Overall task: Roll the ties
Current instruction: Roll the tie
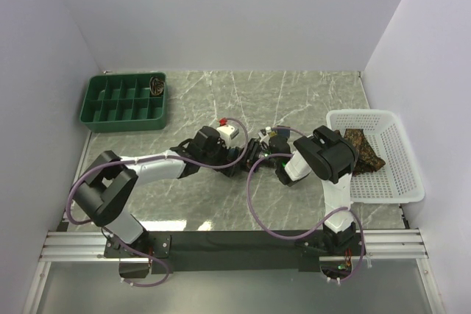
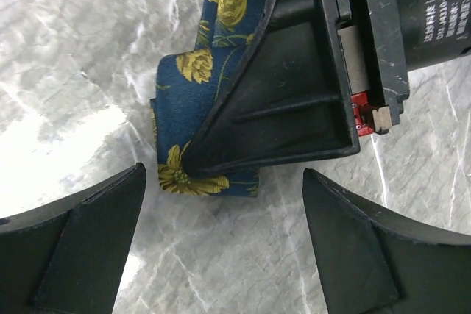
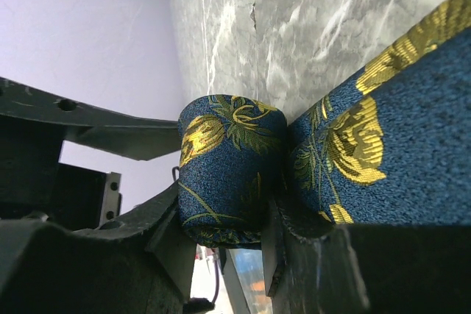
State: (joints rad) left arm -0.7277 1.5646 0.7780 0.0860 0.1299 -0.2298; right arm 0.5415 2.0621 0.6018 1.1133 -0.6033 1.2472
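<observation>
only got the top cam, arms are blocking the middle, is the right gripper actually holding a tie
Observer: yes, the right wrist view shows the right gripper shut on a rolled part of the navy tie with yellow flowers.
Operator: and the left gripper, got anything
Observer: no, the left wrist view shows the left gripper open and empty, over the table just short of the tie.
Operator: whole tie rolled
Observer: no, an unrolled stretch runs on beside the roll in the right wrist view.
</observation>
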